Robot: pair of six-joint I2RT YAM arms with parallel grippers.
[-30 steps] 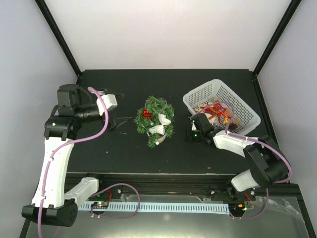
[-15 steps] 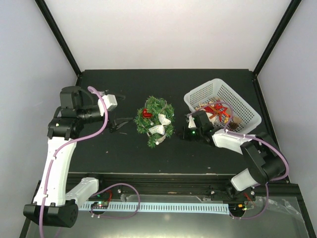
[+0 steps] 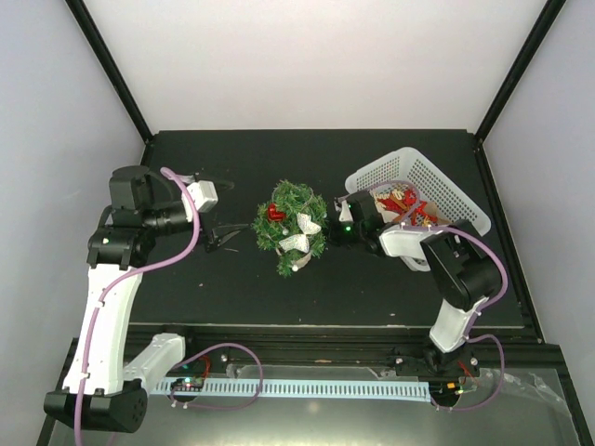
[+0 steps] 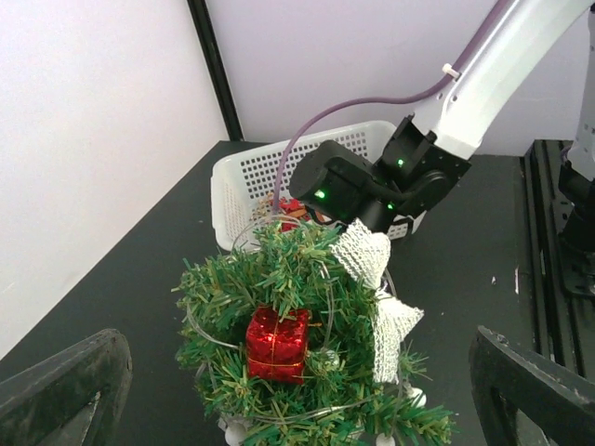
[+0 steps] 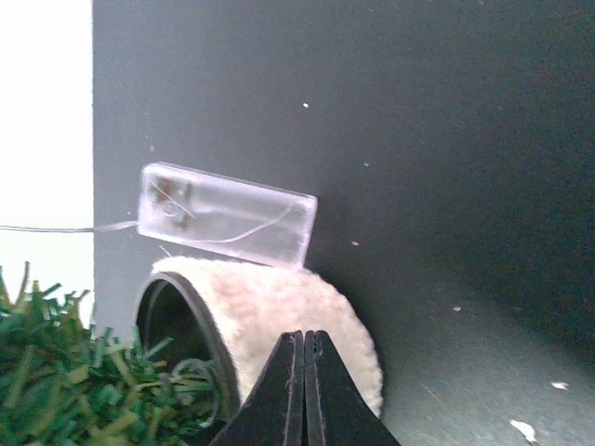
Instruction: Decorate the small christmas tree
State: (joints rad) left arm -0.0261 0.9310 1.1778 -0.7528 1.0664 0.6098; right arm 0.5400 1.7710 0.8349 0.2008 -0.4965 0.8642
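The small christmas tree [image 3: 292,229] stands mid-table with a red gift-box ornament [image 3: 275,212] and a white mesh bow [image 3: 303,230] on it. My left gripper [image 3: 224,233] is open and empty just left of the tree. In the left wrist view the tree [image 4: 279,279], the red gift [image 4: 276,344] and the bow [image 4: 379,295] sit between my wide-apart fingers [image 4: 65,381]. My right gripper [image 3: 333,232] is shut and empty at the tree's right side. In the right wrist view its tips [image 5: 304,338] rest against the fuzzy whitish pot [image 5: 279,311], beside a clear battery box [image 5: 228,216].
A white perforated basket [image 3: 444,190] with red and gold ornaments [image 3: 400,200] stands at the right, behind my right arm; it also shows in the left wrist view [image 4: 244,186]. Black frame posts rise at the table's back corners.
My right gripper has moved left from the basket's front to the tree's right side, staying shut. The basket has barely moved. My left arm has barely moved.
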